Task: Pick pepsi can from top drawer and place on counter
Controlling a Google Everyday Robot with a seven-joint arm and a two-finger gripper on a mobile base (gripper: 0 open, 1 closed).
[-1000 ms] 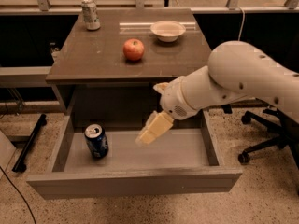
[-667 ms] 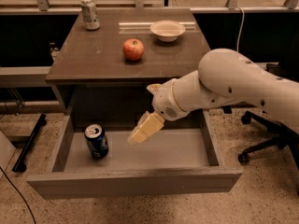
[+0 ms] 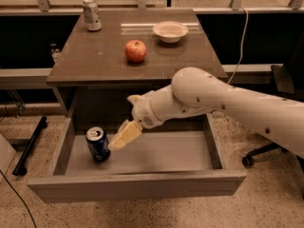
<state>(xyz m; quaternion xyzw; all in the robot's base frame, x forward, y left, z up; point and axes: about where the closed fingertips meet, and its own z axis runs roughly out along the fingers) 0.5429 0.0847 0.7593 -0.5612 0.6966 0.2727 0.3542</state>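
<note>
Gripper (image 3: 118,140) has slid left and a little lower across the open top drawer (image 3: 142,186) in the past second; it hung then near the middle of the drawer, well apart from the pepsi can (image 3: 98,144), and now its pale tip lies just beside the can's right side, in the lower left of the frame; whether it touches the can I cannot tell; the can itself has not shifted, standing upright on the drawer floor near the left wall; I judge the approach nearly finished and the grasp not yet made, with the lift and the placing on the counter (image 3: 95,65) all to come; the counter, in the upper middle of the frame, carries an apple (image 3: 136,51), a bowl (image 3: 170,31) and a pale silver-green can (image 3: 91,14) at its far left corner, and room seems to remain toward its near left

Hard to make out: the gripper shows only as one pale wedge, so whether it is spread or pressed together cannot be told; the white arm (image 3: 223,99) covers the back right of the drawer and part of the counter's front edge, and runs out of the frame at the right; the can's markings are too faint to read
</note>
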